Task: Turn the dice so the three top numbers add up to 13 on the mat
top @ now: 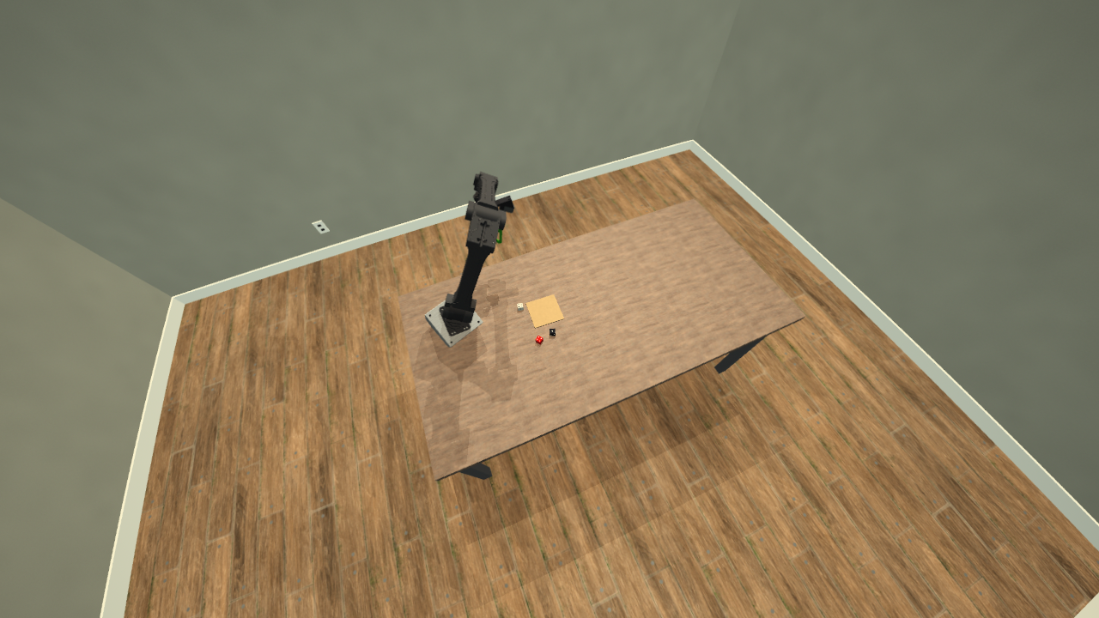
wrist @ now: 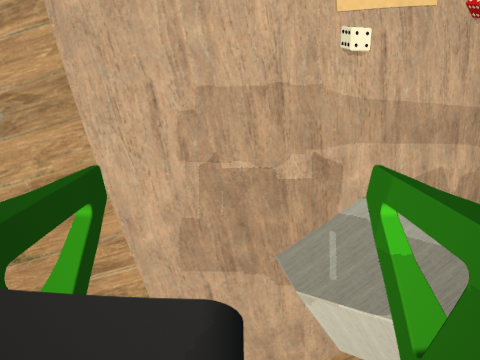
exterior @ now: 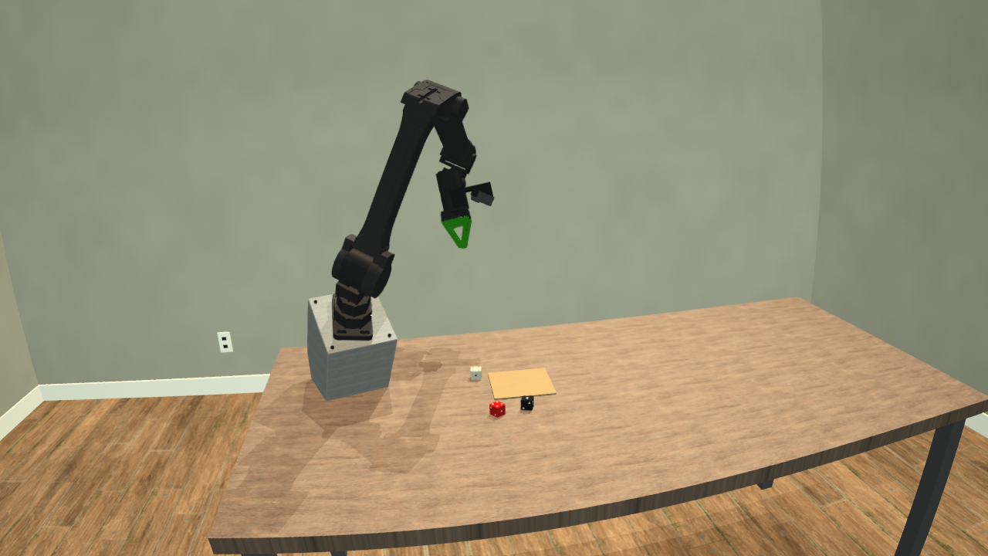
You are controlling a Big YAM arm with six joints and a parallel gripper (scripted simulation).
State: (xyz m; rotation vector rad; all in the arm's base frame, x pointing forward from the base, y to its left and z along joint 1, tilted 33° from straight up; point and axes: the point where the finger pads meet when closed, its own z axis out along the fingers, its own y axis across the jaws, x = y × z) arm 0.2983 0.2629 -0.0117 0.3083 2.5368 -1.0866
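Ideally, the empty, wide-spread claw (top: 499, 237) (exterior: 462, 245) (wrist: 236, 180) should descend squarely over the white die (top: 519, 306) (exterior: 475, 374) (wrist: 361, 39) below it, gripping opposite faces gently, before turning it clear of the table (top: 629, 284) (exterior: 656, 401) (wrist: 150, 125).

Looked like a plain, unfurnished-seeming room of no certain kind: plank flooring (top: 307, 430) (exterior: 138, 476) throughout, grey-green walls (top: 345, 99) (exterior: 621, 138) behind, pale baseboard (top: 368, 243) (exterior: 151, 387) below, a power outlet (top: 320, 227) (exterior: 225, 341) left of centre, and a wood-topped table (top: 637, 284) (exterior: 691, 387) (wrist: 150, 150) bearing a robot arm (top: 470, 269) (exterior: 394, 179).

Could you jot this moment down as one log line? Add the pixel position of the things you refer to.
end effector (exterior: 461, 235) (wrist: 236, 180): open, raised | white die (top: 519, 306) (exterior: 475, 374) (wrist: 356, 39), red die (top: 539, 339) (exterior: 496, 409) (wrist: 474, 8), black die (top: 552, 332) (exterior: 526, 403): off mat (top: 544, 311) (exterior: 521, 383) (wrist: 387, 4)
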